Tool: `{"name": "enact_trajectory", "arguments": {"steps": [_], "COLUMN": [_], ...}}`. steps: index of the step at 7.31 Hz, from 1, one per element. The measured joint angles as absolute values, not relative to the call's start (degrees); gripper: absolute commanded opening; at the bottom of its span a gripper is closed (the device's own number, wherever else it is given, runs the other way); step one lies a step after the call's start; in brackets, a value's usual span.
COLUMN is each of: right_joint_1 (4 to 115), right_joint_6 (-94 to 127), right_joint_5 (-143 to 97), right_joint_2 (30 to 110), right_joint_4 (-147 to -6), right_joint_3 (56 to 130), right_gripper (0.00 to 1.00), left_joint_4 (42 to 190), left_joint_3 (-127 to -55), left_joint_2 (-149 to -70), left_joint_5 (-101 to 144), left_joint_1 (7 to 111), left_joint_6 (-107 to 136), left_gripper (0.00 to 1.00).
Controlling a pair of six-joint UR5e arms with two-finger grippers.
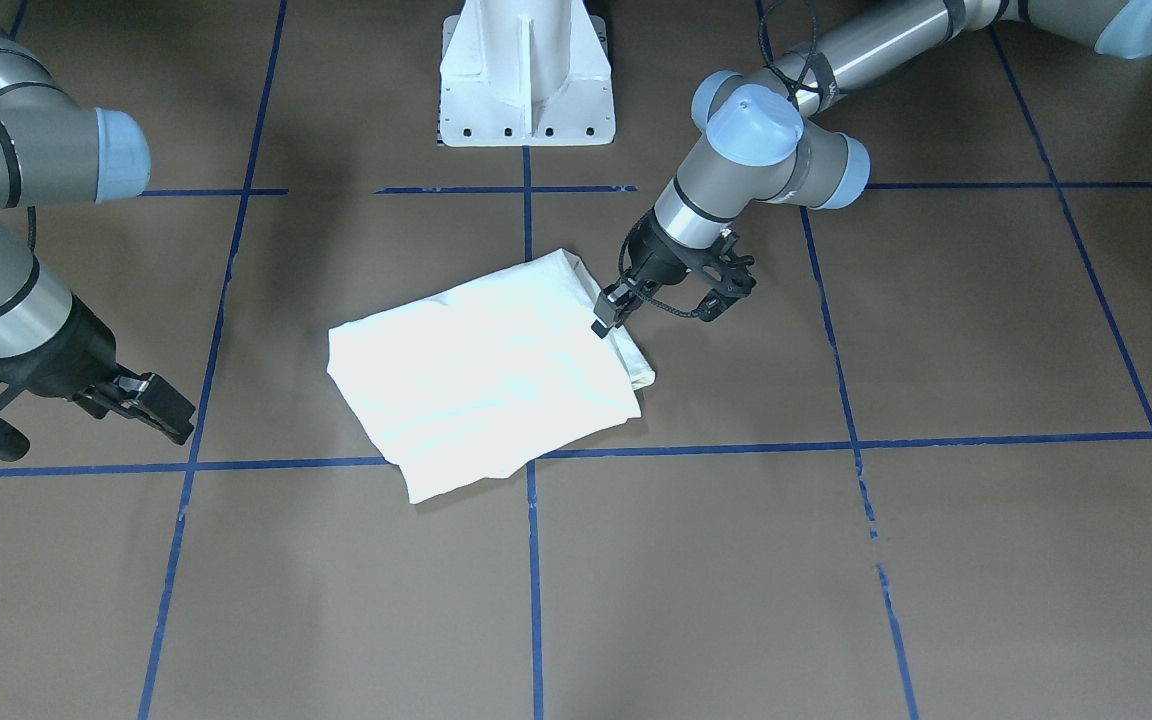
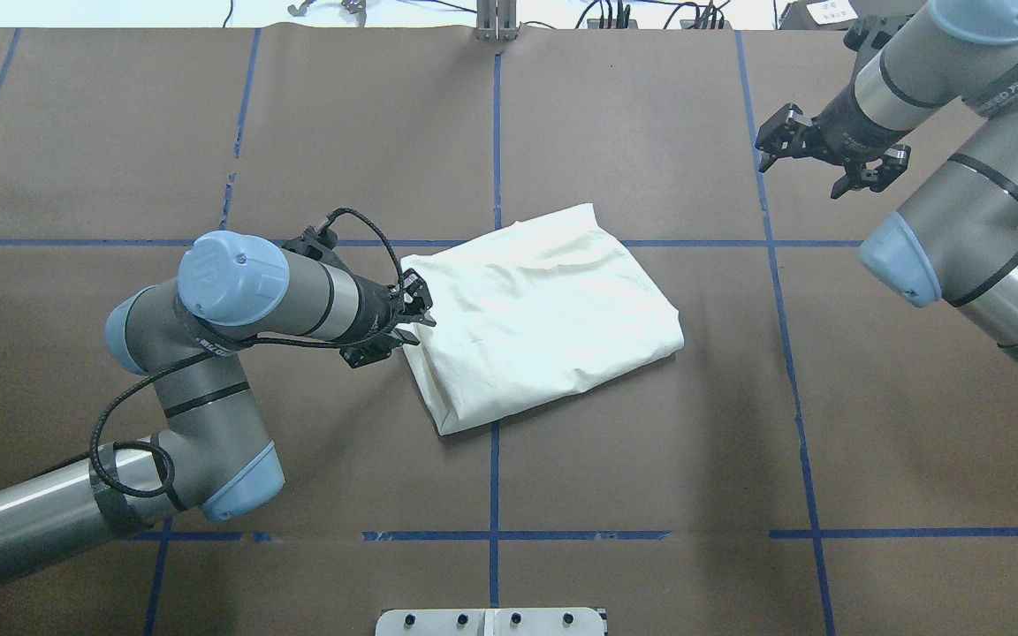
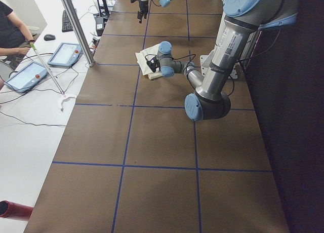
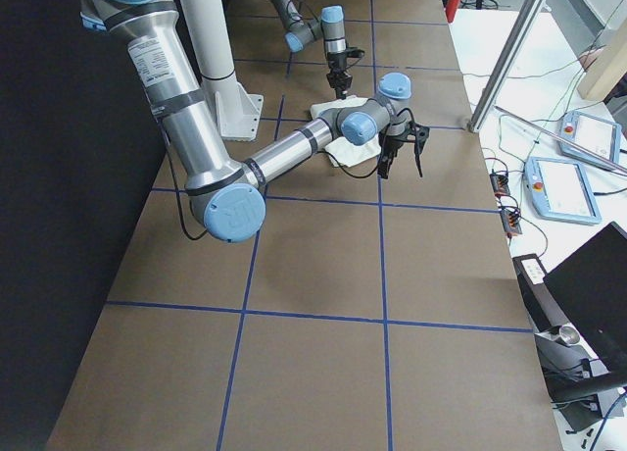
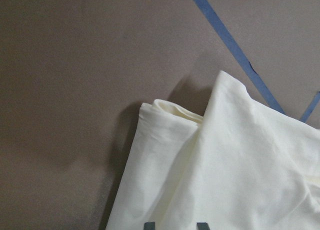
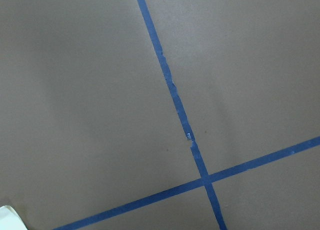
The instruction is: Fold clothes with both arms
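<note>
now a folded cream-white cotton shirt lies flat. black left gripper is partly open at its edge; black right gripper, wide open, hangs well apart.

Shirt is folded, its inner layers hidden under the top panel. Can't tell if the left gripper at the shirt's edge touches the cloth. Left wrist view crops its fingertips. Right gripper, well away from the shirt, is partly cropped in the front view. Both are too small in the side views.
</note>
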State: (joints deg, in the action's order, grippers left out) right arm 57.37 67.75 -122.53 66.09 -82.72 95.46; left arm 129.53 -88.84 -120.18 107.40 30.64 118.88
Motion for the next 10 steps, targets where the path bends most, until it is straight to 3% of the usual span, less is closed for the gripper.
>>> {"name": "enact_trajectory", "arguments": {"steps": [1, 2, 3, 4, 10], "right_joint_1": [57.3, 57.3, 57.3, 57.3, 56.6], "right_joint_6": [67.8, 67.8, 67.8, 67.8, 67.8], "right_joint_5": [-122.5, -122.6, -122.6, -122.6, -122.5], "right_joint_2": [66.1, 66.1, 66.1, 66.1, 66.2], "right_joint_4": [-82.7, -82.7, -82.7, -82.7, -82.7], "right_joint_3": [95.5, 95.6, 95.7, 95.9, 95.8], "right_gripper": [1.0, 1.0, 1.0, 1.0, 1.0], "left_joint_4": [129.9, 130.1, 130.1, 130.1, 123.7], "left_joint_3": [-88.0, -87.3, -86.8, -86.6, -96.1], "left_joint_2": [-120.6, -120.9, -121.0, -121.0, -119.2], "left_joint_5": [107.4, 107.4, 107.4, 107.5, 104.6], "left_joint_1": [30.6, 30.6, 30.5, 30.5, 30.5], "left_joint_6": [118.9, 118.9, 118.9, 118.8, 118.7], "left_gripper": [0.39, 0.32, 0.04, 0.0, 0.0]}}
